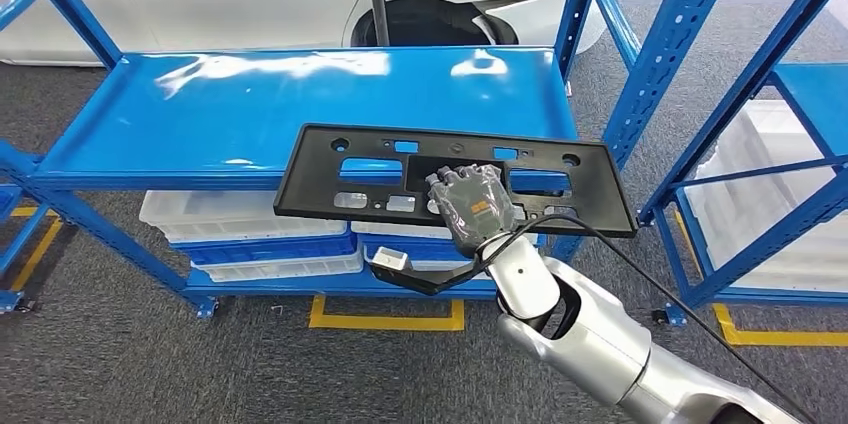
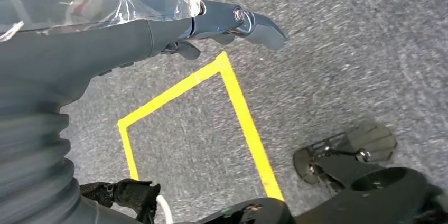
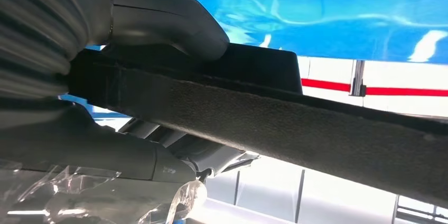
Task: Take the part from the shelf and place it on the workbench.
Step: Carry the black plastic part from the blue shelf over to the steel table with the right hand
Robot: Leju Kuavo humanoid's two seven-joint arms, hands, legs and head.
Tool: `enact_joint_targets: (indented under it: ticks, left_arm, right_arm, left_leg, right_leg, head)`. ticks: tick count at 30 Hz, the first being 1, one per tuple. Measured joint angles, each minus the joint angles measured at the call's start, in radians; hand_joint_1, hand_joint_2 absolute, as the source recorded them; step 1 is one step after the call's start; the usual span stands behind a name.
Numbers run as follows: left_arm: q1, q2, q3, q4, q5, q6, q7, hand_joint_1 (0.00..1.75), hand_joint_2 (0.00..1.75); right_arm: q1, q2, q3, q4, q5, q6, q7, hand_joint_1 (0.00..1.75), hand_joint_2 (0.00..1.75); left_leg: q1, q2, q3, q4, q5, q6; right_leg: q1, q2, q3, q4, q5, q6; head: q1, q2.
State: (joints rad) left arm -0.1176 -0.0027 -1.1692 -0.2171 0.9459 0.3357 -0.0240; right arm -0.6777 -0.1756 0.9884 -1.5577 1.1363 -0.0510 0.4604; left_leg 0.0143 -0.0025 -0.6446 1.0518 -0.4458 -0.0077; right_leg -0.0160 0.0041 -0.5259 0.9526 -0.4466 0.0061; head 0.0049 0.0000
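Black plastic part [image 1: 455, 176] gripped by the right hand [image 1: 472, 202].
Fingers lie over its near edge, thumb [image 3: 164, 18] pinching opposite; the part hangs over the blue shelf [image 1: 200, 114] front. The left hand [image 2: 158, 28] hangs above grey floor [image 2: 343, 49], fingers apart, holding nothing.

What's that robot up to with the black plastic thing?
The robot's right hand grips a long black part with cut-out holes, holding it level at the front edge of the blue shelf. White bins sit on the tier below. Its left hand hangs over grey floor with yellow tape, holding nothing.
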Motion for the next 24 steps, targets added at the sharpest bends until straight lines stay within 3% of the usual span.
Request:
enact_joint_targets:
  ticks: [2, 3, 4, 5, 7, 9, 10, 12, 13, 15, 17, 18, 19, 20, 22, 24]
  left_arm:
    - [0.0, 0.0, 0.0, 0.0, 0.0, 0.0, 0.0, 0.0, 1.75]
    - [0.0, 0.0, 0.0, 0.0, 0.0, 0.0, 0.0, 0.0, 1.75]
    - [0.0, 0.0, 0.0, 0.0, 0.0, 0.0, 0.0, 0.0, 1.75]
    - [0.0, 0.0, 0.0, 0.0, 0.0, 0.0, 0.0, 0.0, 1.75]
    - [-0.002, 0.0, 0.0, 0.0, 0.0, 0.0, 0.0, 0.0, 1.75]
    - [-0.005, 0.0, 0.0, 0.0, 0.0, 0.001, 0.0, 0.0, 1.75]
    - [-0.006, 0.0, 0.0, 0.0, 0.0, 0.001, 0.0, 0.0, 1.75]
    - [-0.006, -0.001, 0.0, 0.0, 0.0, 0.001, 0.0, 0.0, 1.75]
    - [-0.006, -0.001, 0.0, 0.0, 0.0, 0.001, 0.0, 0.0, 1.75]
    - [-0.006, -0.002, 0.0, 0.0, 0.0, 0.001, 0.0, 0.0, 1.75]
    - [-0.006, -0.002, 0.0, 0.0, 0.001, 0.001, 0.0, 0.0, 1.75]
    - [-0.005, -0.002, 0.0, 0.0, 0.002, 0.001, 0.0, 0.0, 1.75]
    - [-0.005, -0.002, 0.0, 0.0, 0.002, 0.001, 0.0, 0.0, 1.75]
    - [-0.005, -0.002, 0.0, 0.0, 0.002, 0.001, 0.0, 0.0, 1.75]
    - [-0.005, -0.002, 0.0, 0.0, 0.004, 0.001, 0.0, 0.0, 1.75]
    - [-0.005, -0.004, 0.0, 0.0, 0.005, 0.001, 0.0, 0.0, 1.75]
  right_arm:
    - [0.001, 0.0, 0.0, -0.004, -0.004, 0.002, 0.0, 1.75, 1.75]
    - [0.002, 0.0, 0.0, -0.005, -0.006, 0.003, 0.0, 1.75, 1.75]
    - [0.002, 0.0, 0.0, -0.006, -0.011, 0.003, 0.0, 1.75, 1.75]
    - [0.003, 0.0, 0.001, -0.006, -0.017, 0.003, 0.0, 1.75, 1.75]
    - [0.003, 0.0, 0.0, -0.01, -0.041, 0.002, -0.002, 1.75, 1.75]
    - [0.003, 0.0, -0.001, -0.014, -0.071, -0.001, -0.004, 1.75, 1.75]
    - [0.003, 0.0, -0.001, -0.015, -0.085, -0.003, -0.005, 1.75, 1.75]
    - [0.005, -0.001, -0.002, -0.016, -0.107, -0.008, -0.005, 1.75, 1.75]
    - [0.007, -0.002, -0.003, -0.016, -0.115, -0.01, -0.005, 1.75, 1.75]
    - [0.011, -0.004, -0.004, -0.016, -0.123, -0.014, -0.005, 1.75, 1.75]
    - [0.014, -0.007, -0.005, -0.016, -0.124, -0.016, -0.005, 1.75, 1.75]
    - [0.016, -0.008, -0.005, -0.016, -0.124, -0.016, -0.004, 1.75, 1.75]
    - [0.018, -0.01, -0.005, -0.016, -0.123, -0.016, -0.004, 1.75, 1.75]
    - [0.019, -0.011, -0.005, -0.016, -0.123, -0.016, -0.003, 1.75, 1.75]
    - [0.018, -0.013, -0.005, -0.016, -0.122, -0.015, -0.003, 1.75, 1.75]
    - [0.016, -0.013, -0.006, -0.017, -0.122, -0.015, -0.003, 1.75, 1.75]
  left_leg:
    - [0.001, 0.0, -0.043, 0.146, -0.086, -0.008]
    - [0.001, 0.0, -0.052, 0.197, -0.102, -0.01]
    - [0.001, 0.0, -0.045, 0.213, -0.096, -0.01]
    - [0.001, 0.0, -0.018, 0.188, -0.073, -0.008]
    - [-0.001, 0.0, 0.08, 0.046, -0.023, 0.001]
    - [-0.008, -0.001, 0.162, -0.093, -0.013, 0.014]
    - [-0.012, -0.002, 0.177, -0.124, -0.016, 0.02]
    - [-0.013, -0.001, 0.171, -0.136, -0.004, 0.033]
    - [-0.011, 0.0, 0.164, -0.141, 0.006, 0.04]
    - [-0.006, 0.004, 0.146, -0.149, 0.03, 0.054]
    - [-0.009, 0.005, 0.123, -0.148, 0.049, 0.06]
    - [-0.01, 0.005, 0.112, -0.147, 0.057, 0.061]
    - [-0.011, 0.005, 0.101, -0.145, 0.065, 0.061]
    - [-0.011, 0.005, 0.09, -0.142, 0.072, 0.061]
    - [-0.012, 0.005, 0.072, -0.136, 0.084, 0.058]
    - [-0.015, 0.005, 0.06, -0.132, 0.096, 0.05]
  right_leg:
    - [0.001, -0.001, -0.023, 0.001, 0.017, -0.005]
    - [0.001, -0.001, -0.035, 0.001, 0.026, -0.005]
    - [0.002, -0.001, -0.046, 0.001, 0.034, -0.004]
    - [0.002, 0.0, -0.056, 0.002, 0.043, -0.003]
    - [0.002, 0.0, -0.072, 0.002, 0.057, 0.003]
    - [0.004, 0.0, -0.081, 0.001, 0.072, 0.013]
    - [0.004, -0.001, -0.085, -0.001, 0.079, 0.019]
    - [0.002, -0.001, -0.091, -0.007, 0.094, 0.032]
    - [0.003, 0.0, -0.099, -0.001, 0.084, 0.038]
    - [0.004, 0.0, -0.129, 0.067, 0.012, 0.046]
    - [0.005, 0.0, -0.168, 0.207, -0.086, 0.049]
    - [0.005, 0.0, -0.179, 0.269, -0.109, 0.049]
    - [0.005, 0.0, -0.178, 0.302, -0.108, 0.049]
    - [0.005, 0.0, -0.158, 0.297, -0.087, 0.047]
    - [0.007, 0.001, -0.066, 0.18, -0.032, 0.038]
    - [0.013, 0.001, 0.03, 0.029, -0.022, 0.027]
  head:
    - [-0.001, 0.0]
    - [-0.001, 0.0]
    - [-0.001, 0.0]
    - [-0.001, 0.0]
    - [-0.001, 0.0]
    - [0.0, 0.0]
    - [0.0, 0.0]
    - [0.0, 0.0]
    - [0.0, 0.0]
    - [0.002, 0.0]
    - [0.004, 0.0]
    - [0.004, 0.0]
    - [0.004, 0.0]
    - [0.004, 0.0]
    - [0.004, 0.0]
    - [0.003, 0.0]
